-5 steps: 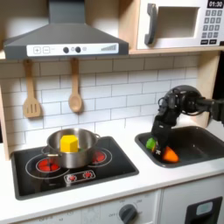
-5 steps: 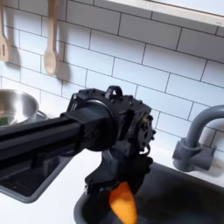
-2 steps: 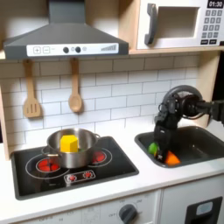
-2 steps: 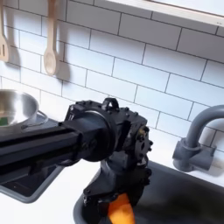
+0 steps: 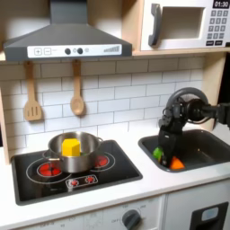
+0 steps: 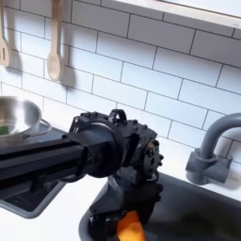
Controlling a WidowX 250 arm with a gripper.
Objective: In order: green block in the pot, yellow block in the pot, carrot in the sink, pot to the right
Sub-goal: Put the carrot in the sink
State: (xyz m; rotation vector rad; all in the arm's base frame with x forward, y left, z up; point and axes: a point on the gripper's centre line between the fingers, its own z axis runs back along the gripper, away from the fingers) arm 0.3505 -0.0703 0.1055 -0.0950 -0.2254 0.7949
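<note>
the gripper point(image 5: 166, 154) reaches down into the sink point(image 5: 205, 148), its jaws closed on the carrot point(image 5: 176, 163) at the leafy end. on the stove point(image 5: 113, 171), the pot point(image 5: 72, 158) holds the yellow block point(image 5: 70, 145); green shows inside the pot point(image 6: 17, 114) in the second exterior view.

So in the first exterior view we've got the pot point(image 5: 72, 155) sitting on the stove point(image 5: 54, 176) at the first exterior view's left, with the yellow block point(image 5: 69, 145) inside it. The sink point(image 5: 208, 146) is over at the first exterior view's right, and the carrot point(image 5: 174, 163) lies in it, right under the gripper point(image 5: 164, 148). A slotted spatula and a spoon point(image 5: 77, 90) hang on the wall behind the stove. In the second exterior view we see the faucet point(image 6: 213, 148) behind the sink.
</note>
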